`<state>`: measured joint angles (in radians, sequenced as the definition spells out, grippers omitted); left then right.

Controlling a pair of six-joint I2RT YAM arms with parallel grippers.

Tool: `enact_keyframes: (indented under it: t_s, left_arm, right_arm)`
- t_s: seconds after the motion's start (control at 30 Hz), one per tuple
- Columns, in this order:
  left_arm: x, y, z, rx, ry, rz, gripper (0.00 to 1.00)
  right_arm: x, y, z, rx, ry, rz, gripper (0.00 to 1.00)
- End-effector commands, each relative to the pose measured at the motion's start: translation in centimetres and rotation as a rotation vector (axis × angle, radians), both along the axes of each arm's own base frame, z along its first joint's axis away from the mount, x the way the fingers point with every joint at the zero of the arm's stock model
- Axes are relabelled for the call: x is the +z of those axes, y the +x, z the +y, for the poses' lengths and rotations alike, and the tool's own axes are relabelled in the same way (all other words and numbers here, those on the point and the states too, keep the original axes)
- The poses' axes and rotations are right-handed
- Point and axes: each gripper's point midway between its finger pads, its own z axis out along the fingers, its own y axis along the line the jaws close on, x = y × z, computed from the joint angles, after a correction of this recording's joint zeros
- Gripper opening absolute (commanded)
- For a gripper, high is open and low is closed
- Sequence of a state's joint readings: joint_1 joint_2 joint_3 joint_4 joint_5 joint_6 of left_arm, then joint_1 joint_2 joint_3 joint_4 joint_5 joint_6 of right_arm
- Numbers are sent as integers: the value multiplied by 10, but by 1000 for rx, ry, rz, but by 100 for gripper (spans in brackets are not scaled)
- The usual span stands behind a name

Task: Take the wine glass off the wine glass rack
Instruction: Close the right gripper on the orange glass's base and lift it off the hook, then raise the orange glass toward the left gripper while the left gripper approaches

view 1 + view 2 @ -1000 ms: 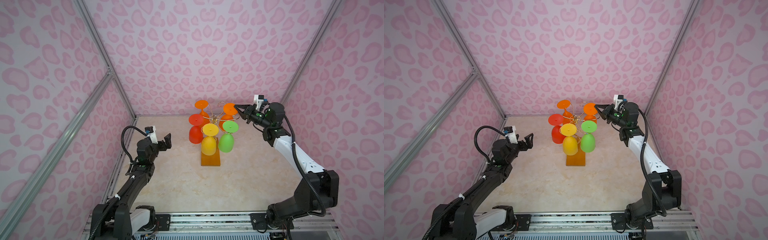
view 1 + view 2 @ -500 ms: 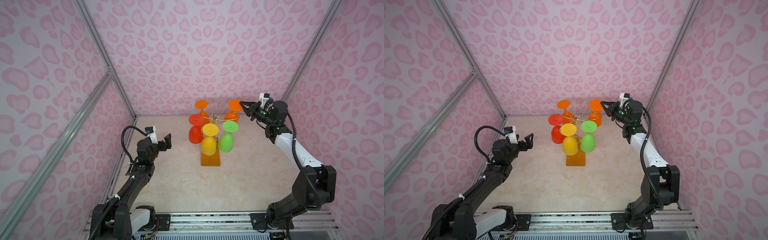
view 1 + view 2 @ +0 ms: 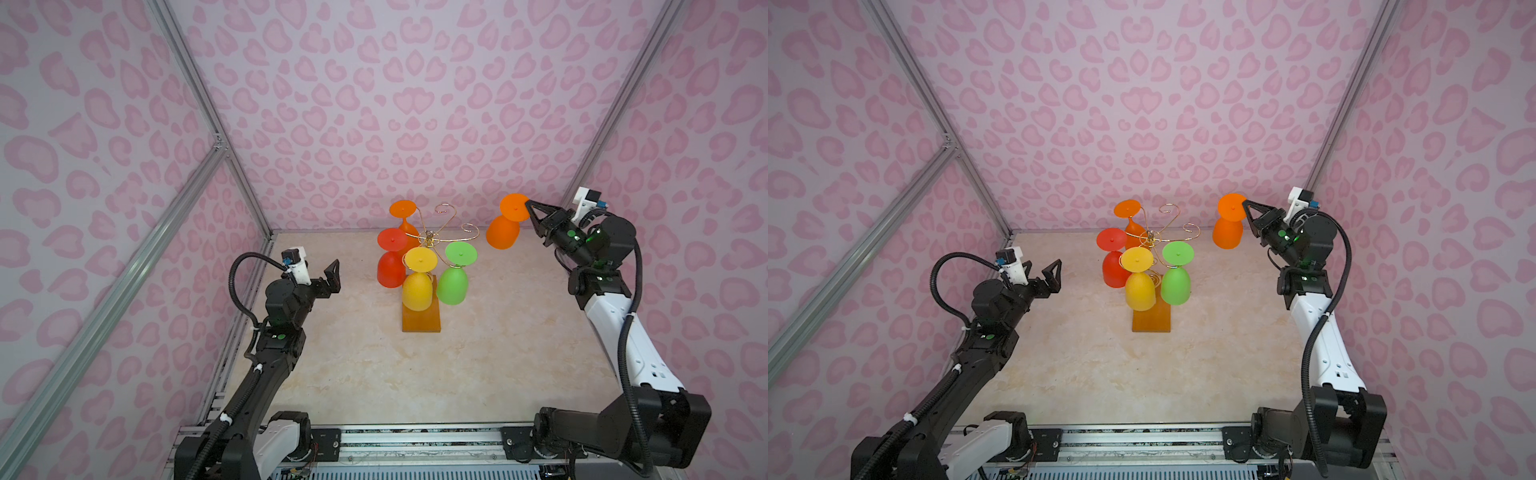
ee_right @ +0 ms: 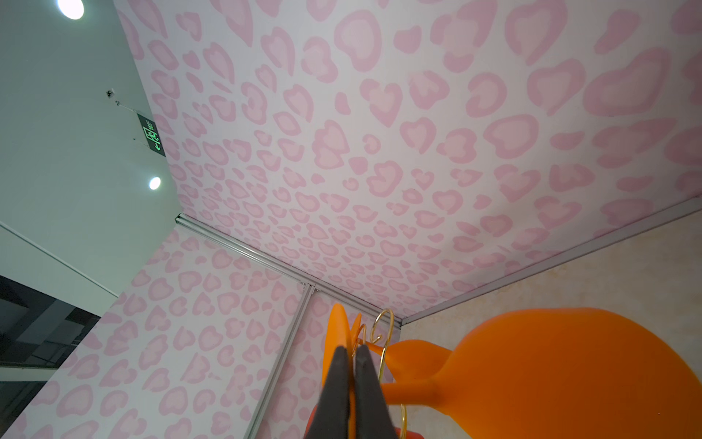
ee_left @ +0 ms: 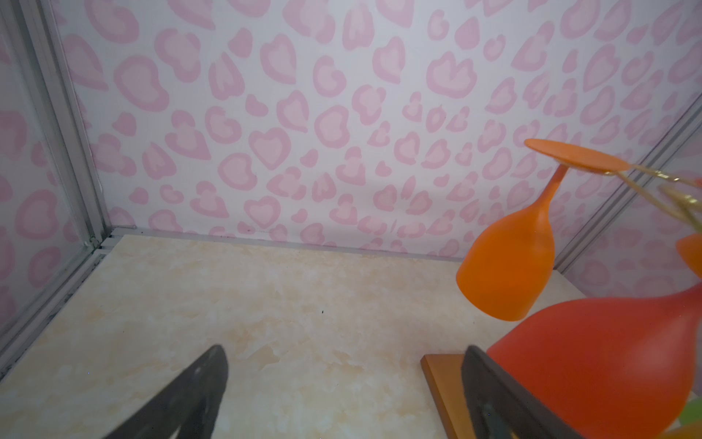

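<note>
The wine glass rack (image 3: 430,239) (image 3: 1150,237), gold wire on an amber wooden base (image 3: 420,322), stands mid-table in both top views. An orange wine glass (image 3: 503,232) (image 3: 1226,232) hangs bowl-down in the air to the right of it, clear of the nearest scroll arm. My right gripper (image 3: 528,203) (image 3: 1244,202) (image 4: 351,347) is shut on the rim of that glass's foot (image 4: 336,330). Off to the rack's left, my left gripper (image 3: 322,276) (image 3: 1042,270) (image 5: 343,353) hangs open above the table, holding nothing.
Still hanging on the rack are a red glass (image 3: 390,268), a yellow glass (image 3: 417,291), a green glass (image 3: 453,284) and a second orange glass (image 3: 405,216). Pink patterned walls close in at the back and both sides. The held glass is near the back right corner.
My right gripper has drawn the orange glass rightward, off the rack's arm and away from it. The left arm has risen a little.
</note>
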<state>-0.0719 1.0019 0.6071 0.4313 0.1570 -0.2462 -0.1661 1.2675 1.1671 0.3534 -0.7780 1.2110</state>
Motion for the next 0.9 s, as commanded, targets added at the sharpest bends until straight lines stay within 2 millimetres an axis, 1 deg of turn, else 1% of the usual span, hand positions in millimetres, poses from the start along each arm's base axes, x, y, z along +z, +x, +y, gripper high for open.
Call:
enact_keyframes:
  t_s: [0.0,0.03,0.07,0.13,0.17,0.3,0.4,0.5,0.67,0.77,0.87]
  left_arm:
    - [35,-12,0,-3,-44,-82,98]
    - [44,-15,-1,-14,-51,-103,99]
    - [55,-20,-3,-31,-64,-126,99]
    - [74,-27,-10,-76,-88,-165,100]
    - [84,-31,-15,-109,-98,-185,100]
    - [121,-43,-38,-262,-126,-261,100]
    - [143,-52,-52,-364,-150,-327,99]
    - [161,-58,-67,-477,-161,-377,99]
    - [185,-70,-90,-668,-157,-443,99]
    - [194,-70,-99,-737,-145,-461,99]
    - [200,-68,-107,-796,-139,-467,99]
  right_arm:
    - [31,-22,-8,-32,-40,-111,0]
    - [40,-29,-9,-40,-46,-140,0]
    - [55,-39,-9,-46,-57,-195,0]
    - [76,-54,-6,-44,-62,-273,0]
    - [90,-64,-4,-35,-54,-325,0]
    - [134,-97,6,60,51,-515,0]
    - [156,-115,12,161,162,-623,0]
    - [167,-126,27,297,275,-694,0]
    - [172,-132,65,531,416,-730,0]
    - [170,-131,88,614,445,-713,0]
    - [166,-135,110,676,441,-705,0]
